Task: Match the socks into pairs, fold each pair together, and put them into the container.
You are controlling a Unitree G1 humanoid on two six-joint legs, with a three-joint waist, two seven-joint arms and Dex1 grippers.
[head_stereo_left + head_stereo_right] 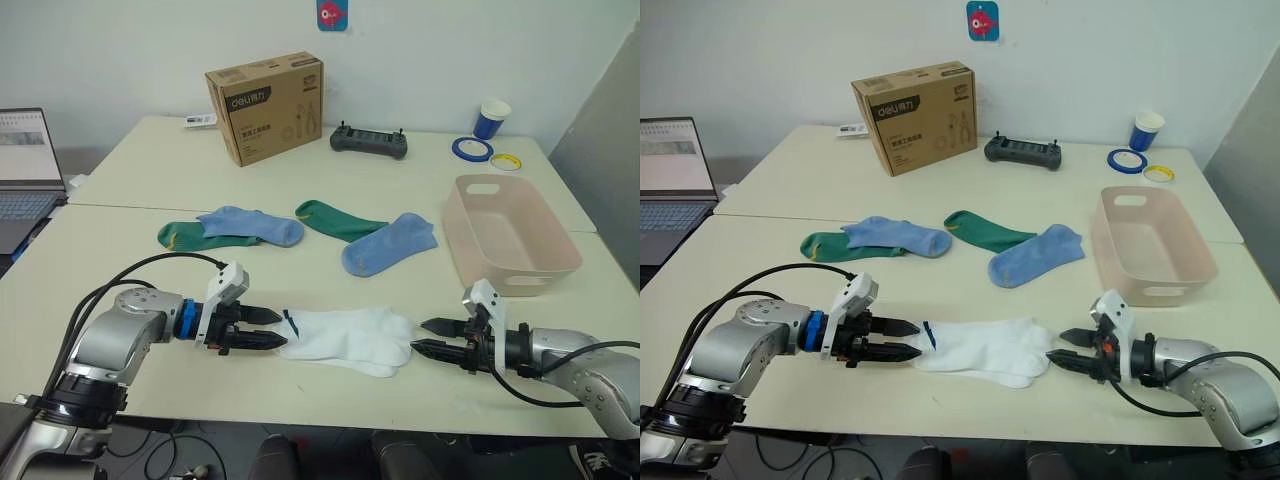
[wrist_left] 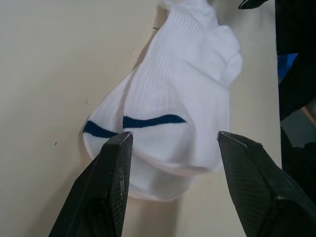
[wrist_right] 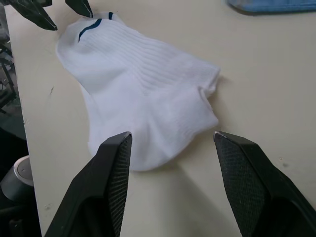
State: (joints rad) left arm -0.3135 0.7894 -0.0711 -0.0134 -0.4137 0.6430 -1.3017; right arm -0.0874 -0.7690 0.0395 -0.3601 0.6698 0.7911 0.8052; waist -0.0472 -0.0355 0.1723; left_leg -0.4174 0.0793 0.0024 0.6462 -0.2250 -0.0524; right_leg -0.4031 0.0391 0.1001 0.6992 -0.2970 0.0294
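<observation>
Item: white socks [image 1: 345,340], two stacked as one pair, lying flat at lower centre of the head views, near the table's front edge; long axis runs left to right across the frame, cuffs with a dark blue stripe toward the left, toes toward the right. Left gripper [image 1: 262,329] at the cuff end, fingers apart, tips at or just over the cuff edge, nothing clamped. Right gripper [image 1: 433,338] at the toe end, fingers likewise apart, tips just short of the fabric. Remaining stock, mid-frame: blue sock [image 1: 252,224] overlapping a green sock [image 1: 182,235] at centre left; second green sock [image 1: 338,219] and second blue sock [image 1: 390,244] at centre, just touching or nearly so (unpaired as yet). Container [image 1: 510,236]: pink basin at right of frame, nothing in it. Risks, as judged: the wrist views show the upper sock slightly offset from the lower, so a pinch at either end may catch one layer only and pull the pair apart when folded; the pair sits close to the table's front edge, and a dragging grip could slide it off; closing on thin fabric flat on the table may simply miss.
</observation>
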